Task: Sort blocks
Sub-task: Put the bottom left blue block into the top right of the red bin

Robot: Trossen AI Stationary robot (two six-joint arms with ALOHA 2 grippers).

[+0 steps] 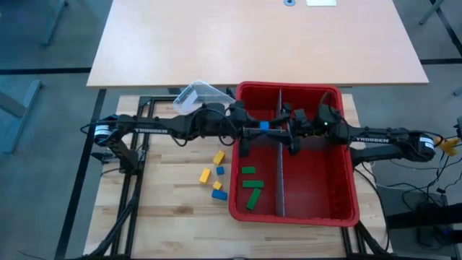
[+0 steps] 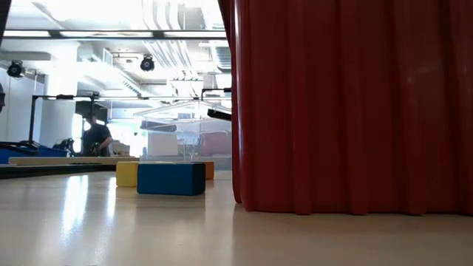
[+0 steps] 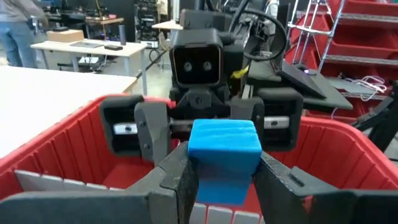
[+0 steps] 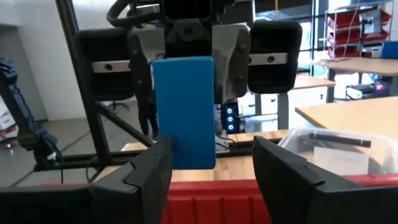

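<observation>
Over red bin (image 1: pixel 339 180), blue block (image 1: pixel 264 126) in left hand (image 1: pixel 254 128)

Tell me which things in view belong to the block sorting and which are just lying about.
Job:
- blue block, held in the left gripper over the red bin
- right gripper, open, facing it
- green blocks in the bin's left compartment
- yellow and blue blocks on the table
- grey divider

Lying about:
- clear tub
- person in the background
</observation>
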